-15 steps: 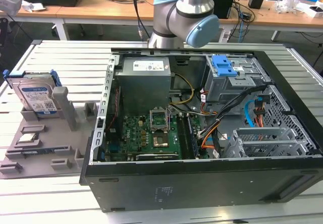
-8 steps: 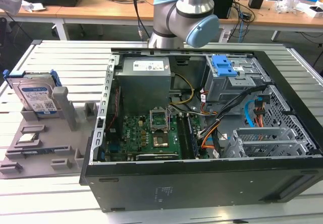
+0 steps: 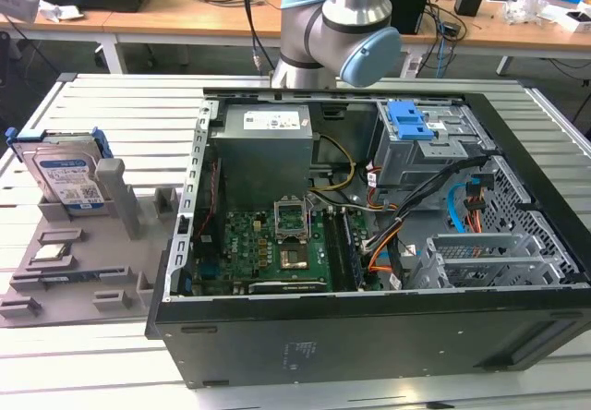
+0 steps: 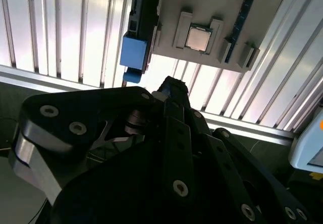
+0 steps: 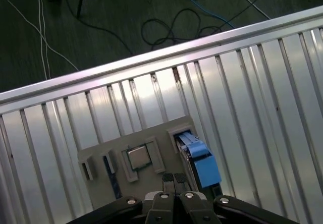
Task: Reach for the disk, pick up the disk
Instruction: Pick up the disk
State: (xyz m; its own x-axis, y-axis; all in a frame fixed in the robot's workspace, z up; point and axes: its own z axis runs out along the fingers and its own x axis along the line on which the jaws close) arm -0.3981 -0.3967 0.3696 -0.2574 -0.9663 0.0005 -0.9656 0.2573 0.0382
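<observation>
One disk awaiting pickup; reach incomplete.

At the exterior view's left, the disk (image 3: 66, 174) stands on edge in a grey fixture (image 3: 83, 281). The open computer case (image 3: 369, 225) lies to its right. In the first wrist view the gripper (image 5: 174, 179) hangs well apart from the disk, fingertips pressed together, holding nothing. Judgement: no contact or grasp yet, so both steps are outstanding.

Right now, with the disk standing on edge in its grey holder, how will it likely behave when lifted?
The disk looks like a rigid metal slab, probably stiff and heavy for its size. Standing on edge in the grey holder, it may tip if nudged. Its smooth faces may slip.
</observation>
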